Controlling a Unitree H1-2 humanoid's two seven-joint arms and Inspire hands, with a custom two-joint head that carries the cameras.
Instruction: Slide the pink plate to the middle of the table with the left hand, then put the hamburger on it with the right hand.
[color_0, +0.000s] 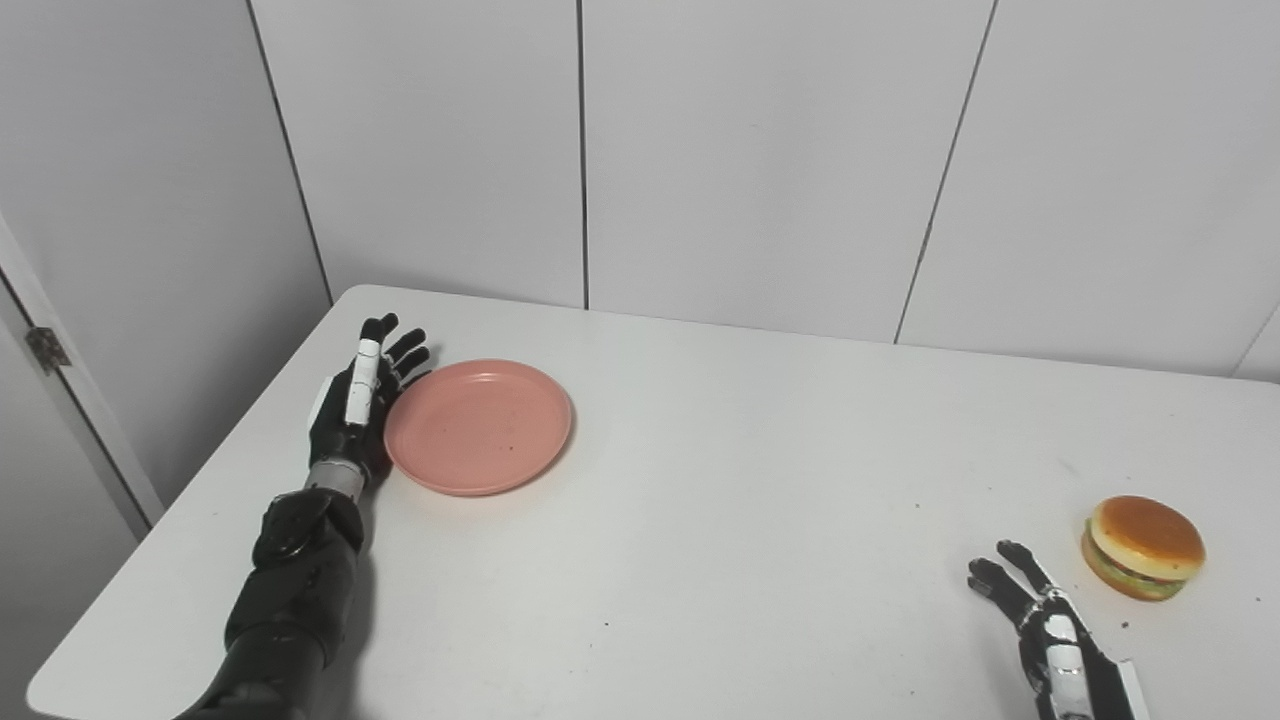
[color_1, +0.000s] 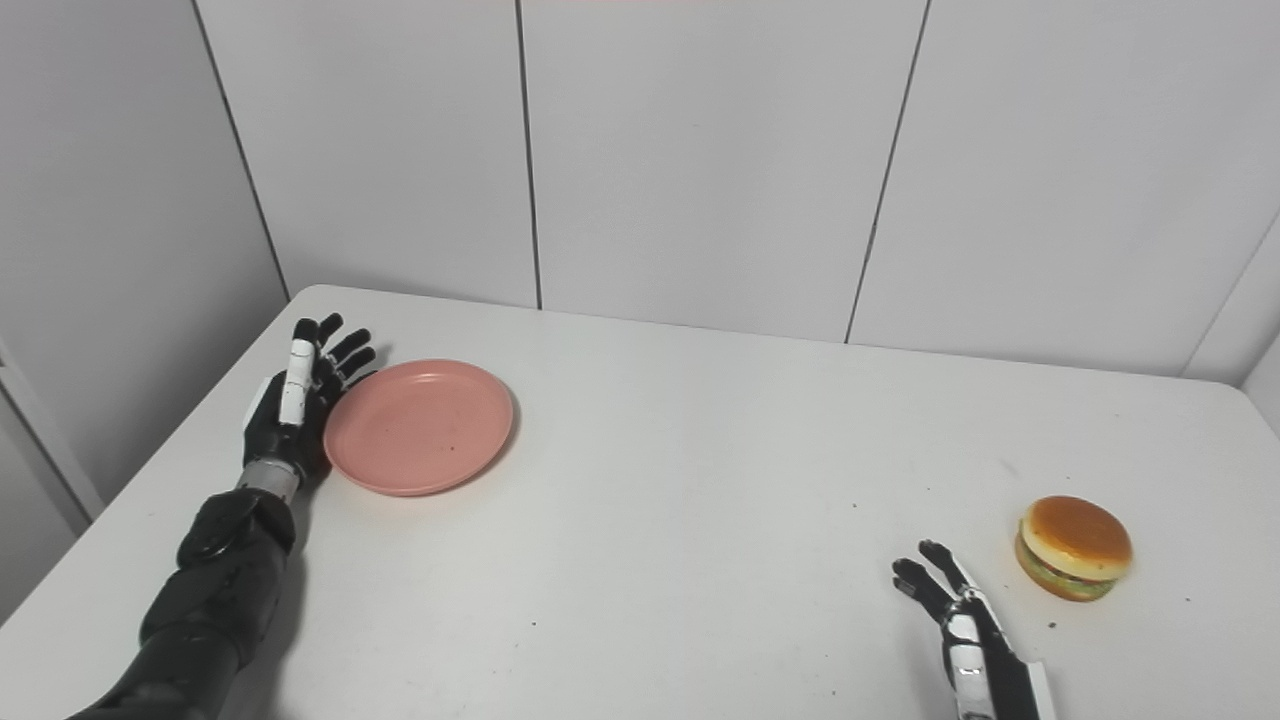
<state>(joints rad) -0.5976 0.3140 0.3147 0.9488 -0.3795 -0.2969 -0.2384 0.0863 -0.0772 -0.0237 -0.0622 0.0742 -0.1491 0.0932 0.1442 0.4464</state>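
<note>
A round pink plate (color_0: 478, 426) lies on the left part of the white table (color_0: 720, 480), with nothing on it. My left hand (color_0: 362, 400) stands on edge against the plate's left rim, fingers stretched out and apart, palm toward the plate. A hamburger (color_0: 1143, 547) with a golden bun sits near the table's right side. My right hand (color_0: 1040, 615) rests low at the front right, just left of the hamburger and apart from it, open with fingers spread.
Grey wall panels rise behind the table's far edge. The table's left edge runs close beside my left arm (color_0: 290, 580). A door frame with a hinge (color_0: 45, 348) shows at far left.
</note>
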